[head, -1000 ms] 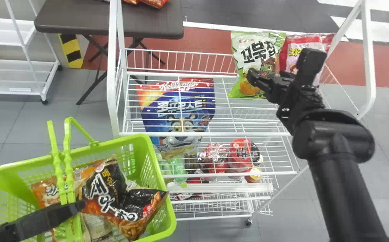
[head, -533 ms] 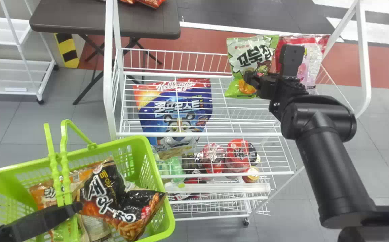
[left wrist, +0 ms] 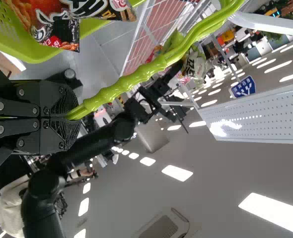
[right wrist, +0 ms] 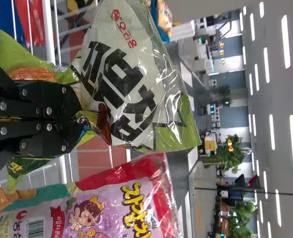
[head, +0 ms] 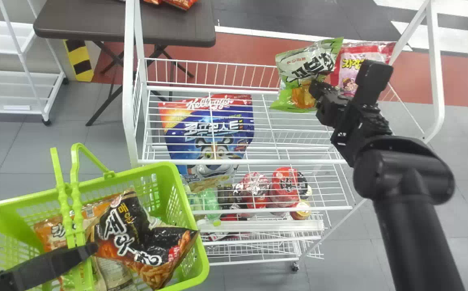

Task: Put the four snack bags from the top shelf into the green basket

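The green snack bag (head: 298,66) has just been creased and pinched tight by the right hand (right wrist: 78,119) at the top shelf (head: 258,161), beside the pink bag (head: 365,52), so transfer to the green basket (head: 169,171), gripped at its handle (left wrist: 136,79) by the left hand (left wrist: 71,117), can likely be started.

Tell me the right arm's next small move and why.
Probably lift the green-and-white bag clear of the top shelf: the right gripper has it pinched and creased, and the pink bag stands close beside it, so pulling sideways might snag.
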`<state>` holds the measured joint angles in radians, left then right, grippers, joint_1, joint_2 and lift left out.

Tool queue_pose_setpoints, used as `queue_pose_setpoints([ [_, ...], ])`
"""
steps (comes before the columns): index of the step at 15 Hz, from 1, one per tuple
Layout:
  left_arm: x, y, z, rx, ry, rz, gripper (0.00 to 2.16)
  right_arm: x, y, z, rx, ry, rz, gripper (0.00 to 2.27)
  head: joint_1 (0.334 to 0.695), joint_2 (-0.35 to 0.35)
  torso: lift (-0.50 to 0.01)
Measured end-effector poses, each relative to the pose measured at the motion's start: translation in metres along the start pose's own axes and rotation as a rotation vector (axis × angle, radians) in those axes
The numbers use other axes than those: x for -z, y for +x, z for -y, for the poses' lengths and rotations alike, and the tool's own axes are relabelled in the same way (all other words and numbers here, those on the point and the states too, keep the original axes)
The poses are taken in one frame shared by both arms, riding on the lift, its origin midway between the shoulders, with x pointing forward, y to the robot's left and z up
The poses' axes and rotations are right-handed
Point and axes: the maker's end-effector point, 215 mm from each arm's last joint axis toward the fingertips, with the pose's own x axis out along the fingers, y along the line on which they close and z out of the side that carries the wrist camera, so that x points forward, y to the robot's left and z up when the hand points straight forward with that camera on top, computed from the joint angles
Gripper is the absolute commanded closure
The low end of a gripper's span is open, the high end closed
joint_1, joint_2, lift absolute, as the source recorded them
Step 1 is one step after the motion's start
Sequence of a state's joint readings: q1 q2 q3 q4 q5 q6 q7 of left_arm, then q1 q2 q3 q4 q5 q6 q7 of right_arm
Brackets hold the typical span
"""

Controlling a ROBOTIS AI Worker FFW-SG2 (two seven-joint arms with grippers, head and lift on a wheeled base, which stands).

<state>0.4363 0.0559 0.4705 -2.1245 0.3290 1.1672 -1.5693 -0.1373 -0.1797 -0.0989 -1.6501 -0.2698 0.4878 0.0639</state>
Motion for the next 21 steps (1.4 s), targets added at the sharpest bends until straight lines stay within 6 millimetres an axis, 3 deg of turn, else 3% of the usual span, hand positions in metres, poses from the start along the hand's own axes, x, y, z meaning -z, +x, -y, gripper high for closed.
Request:
queue_pose_setpoints([
  [3,-0.002,0.001,0.000,0.001,0.004,0.001,2.15,0.008,-0.063,-0.056,-0.129,0.016,-0.102,2.26,0.695,-0.122,-0.003],
  [6,-0.005,0.002,-0.001,0.004,0.006,0.005,2.15,0.063,-0.133,-0.122,-0.289,-0.011,-0.349,2.26,0.695,-0.040,-0.003],
  [8,-0.007,0.002,-0.002,0.005,0.008,0.007,2.15,0.094,-0.177,-0.156,-0.388,-0.024,-0.497,2.26,0.695,0.016,-0.003],
  [11,-0.012,0.005,-0.004,0.010,0.012,0.009,2.15,0.121,-0.236,-0.201,-0.543,-0.042,-0.662,2.26,0.695,0.107,-0.003],
  [13,-0.014,0.009,-0.002,0.020,0.014,0.007,2.15,0.117,-0.251,-0.230,-0.623,-0.056,-0.672,2.26,0.695,0.170,-0.003],
  [16,-0.012,0.017,0.003,0.042,0.003,-0.006,2.15,0.111,-0.252,-0.269,-0.698,-0.082,-0.665,2.26,0.695,0.224,-0.003],
  [21,-0.004,0.034,0.014,0.081,-0.013,-0.039,2.15,0.137,-0.248,-0.324,-0.776,-0.124,-0.736,2.26,0.695,0.297,-0.003],
])
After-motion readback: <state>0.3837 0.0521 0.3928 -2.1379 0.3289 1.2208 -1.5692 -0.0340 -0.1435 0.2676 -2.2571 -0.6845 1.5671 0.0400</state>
